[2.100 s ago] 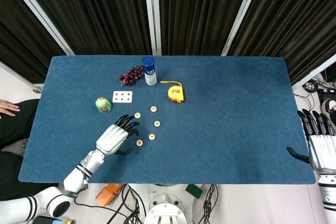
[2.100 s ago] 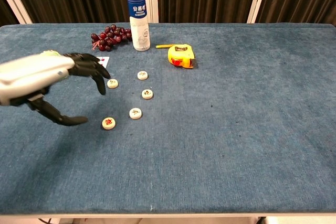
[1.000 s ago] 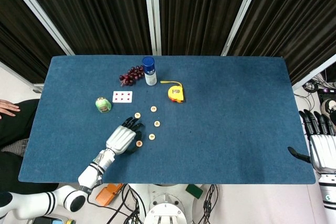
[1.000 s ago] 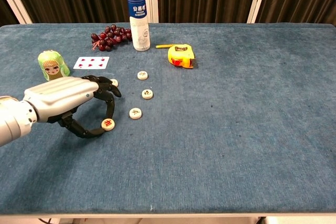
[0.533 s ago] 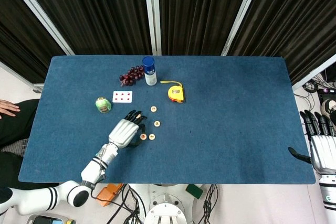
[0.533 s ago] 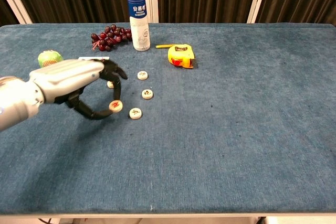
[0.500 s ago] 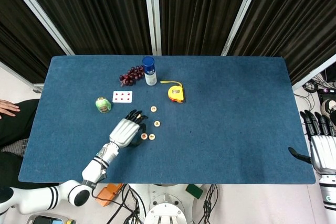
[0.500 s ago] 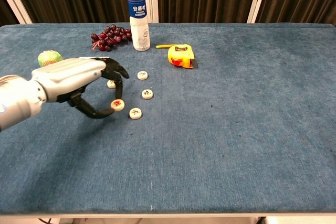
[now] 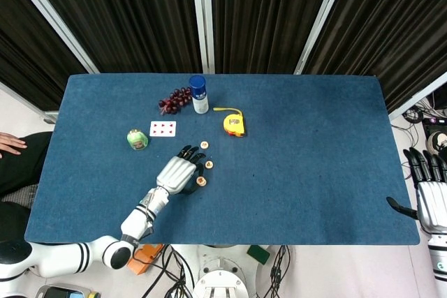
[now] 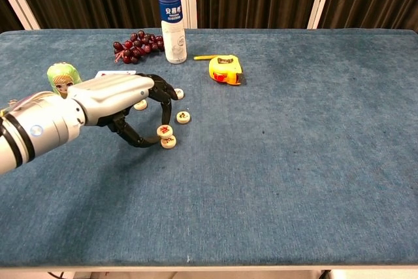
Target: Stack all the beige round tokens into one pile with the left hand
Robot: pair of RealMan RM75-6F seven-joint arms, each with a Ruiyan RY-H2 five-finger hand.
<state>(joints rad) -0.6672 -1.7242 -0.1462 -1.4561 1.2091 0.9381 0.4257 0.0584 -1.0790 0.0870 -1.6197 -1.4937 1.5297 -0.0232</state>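
Observation:
My left hand (image 10: 124, 106) pinches a beige round token with a red mark (image 10: 164, 131) between thumb and a finger. It hangs right over another beige token (image 10: 169, 142) lying on the blue table; I cannot tell whether they touch. In the head view the left hand (image 9: 179, 172) has this pair at its fingertips, showing as one token (image 9: 201, 181). More beige tokens lie loose: one (image 10: 183, 117) to the right, one (image 10: 177, 93) farther back, one (image 10: 140, 104) half hidden behind the fingers. My right hand (image 9: 433, 197) stays off the table's right edge, fingers apart and holding nothing.
At the back stand a blue-capped white bottle (image 10: 170, 21), dark grapes (image 10: 134, 47) and a yellow tape measure (image 10: 225, 70). A green doll (image 10: 60, 75) and a playing card (image 9: 163, 128) sit left of the tokens. A person's hand (image 9: 8, 143) shows at the far left.
The left hand closed on the red-marked token, lifted it and carried it right, from the front left of the group to above the neighbouring token. The right hand stayed put.

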